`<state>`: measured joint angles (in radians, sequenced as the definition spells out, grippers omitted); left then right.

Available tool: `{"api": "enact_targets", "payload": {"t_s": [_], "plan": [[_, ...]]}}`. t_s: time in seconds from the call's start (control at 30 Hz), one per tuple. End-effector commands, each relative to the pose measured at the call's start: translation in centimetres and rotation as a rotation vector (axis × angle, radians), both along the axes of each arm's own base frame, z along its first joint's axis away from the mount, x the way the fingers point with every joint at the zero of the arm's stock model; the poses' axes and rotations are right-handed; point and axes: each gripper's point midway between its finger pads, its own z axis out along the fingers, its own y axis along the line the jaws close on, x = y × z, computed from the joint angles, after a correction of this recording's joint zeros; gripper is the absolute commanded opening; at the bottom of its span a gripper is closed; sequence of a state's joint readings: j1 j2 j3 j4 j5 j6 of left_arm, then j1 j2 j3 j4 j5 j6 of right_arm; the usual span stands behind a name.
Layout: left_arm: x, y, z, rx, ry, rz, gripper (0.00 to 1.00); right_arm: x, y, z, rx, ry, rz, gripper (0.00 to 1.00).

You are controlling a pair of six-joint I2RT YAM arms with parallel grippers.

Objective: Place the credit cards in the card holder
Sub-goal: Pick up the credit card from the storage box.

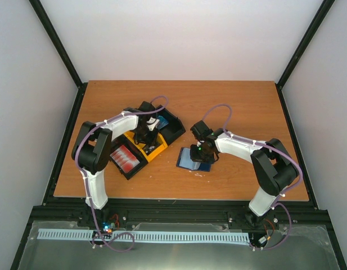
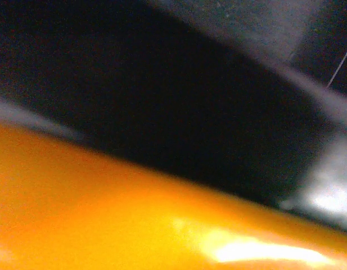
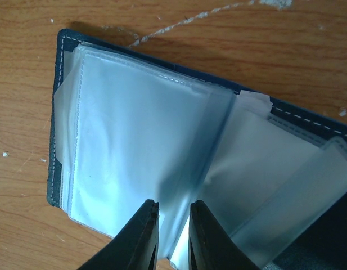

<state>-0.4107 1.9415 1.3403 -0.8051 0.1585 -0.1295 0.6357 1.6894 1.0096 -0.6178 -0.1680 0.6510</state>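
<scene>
The credit cards [image 1: 125,159], red with white patches, lie in a black bin at the left. The card holder [image 1: 190,160] lies open on the table, its clear sleeves [image 3: 134,129] facing up inside a dark blue cover. My right gripper [image 3: 174,203] points down onto the sleeves near the middle fold, its fingers a narrow gap apart and clamping nothing. In the top view the right gripper [image 1: 201,151] sits over the holder's right part. My left gripper [image 1: 146,136] hangs low over the yellow bin [image 1: 154,149]. The left wrist view shows only blurred orange plastic [image 2: 106,214] and darkness, with no fingers visible.
A black bin [image 1: 172,130] with something blue inside stands behind the yellow one. The three bins form a diagonal row left of centre. Black frame rails run along the table's sides and near edge.
</scene>
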Motion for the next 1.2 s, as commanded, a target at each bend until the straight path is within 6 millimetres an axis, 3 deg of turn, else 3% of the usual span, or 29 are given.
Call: {"api": "enact_targets", "payload": {"t_s": [0.0,0.6,0.8,1.17], "plan": [[-0.5,-0.7,2.2,-0.055,0.001,-0.011,0.37,0.1,0.2,-0.2,-0.017,-0.004,0.011,0.18],[-2.6,-1.9,3.5,-0.153,0.068,-0.020,0.25,0.0,0.2,-0.4,-0.022,-0.003,0.008,0.18],[-3.4,-2.7,4.4,-0.212,0.085,-0.034,0.25,0.1,0.2,-0.5,-0.023,-0.003,0.008,0.18],[-5.0,-3.1,4.0,-0.257,0.143,-0.041,0.24,0.1,0.2,-0.6,-0.023,-0.003,0.008,0.18]]}}
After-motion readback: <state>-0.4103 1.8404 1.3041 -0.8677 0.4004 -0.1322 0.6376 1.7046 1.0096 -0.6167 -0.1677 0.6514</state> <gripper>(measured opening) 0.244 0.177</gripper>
